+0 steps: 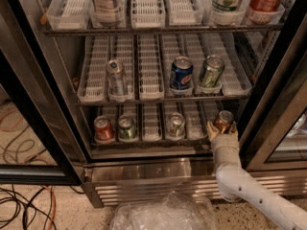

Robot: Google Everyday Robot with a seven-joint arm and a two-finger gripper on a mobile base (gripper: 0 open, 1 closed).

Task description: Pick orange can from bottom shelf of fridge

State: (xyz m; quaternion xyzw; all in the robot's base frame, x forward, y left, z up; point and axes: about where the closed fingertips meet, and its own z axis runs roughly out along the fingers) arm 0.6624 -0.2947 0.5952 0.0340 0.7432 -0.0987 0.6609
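The fridge [43,143] stands open with black door frames and a steel base grille. The bottom shelf [153,140] holds a red can [103,128], a green can [126,128] and a silver can [175,124] in white lane trays. The orange can [223,121], copper-coloured with a silver top, stands at the shelf's right end. My gripper [222,128] reaches in from the lower right on a white arm and its fingers are open around the orange can, one on each side.
The middle shelf holds a silver can [116,78], a blue can [182,73] and a green-silver can [211,72]. Bottles stand on the top shelf. A crumpled clear plastic bag [163,214] lies on the floor in front. Cables [24,200] lie at lower left.
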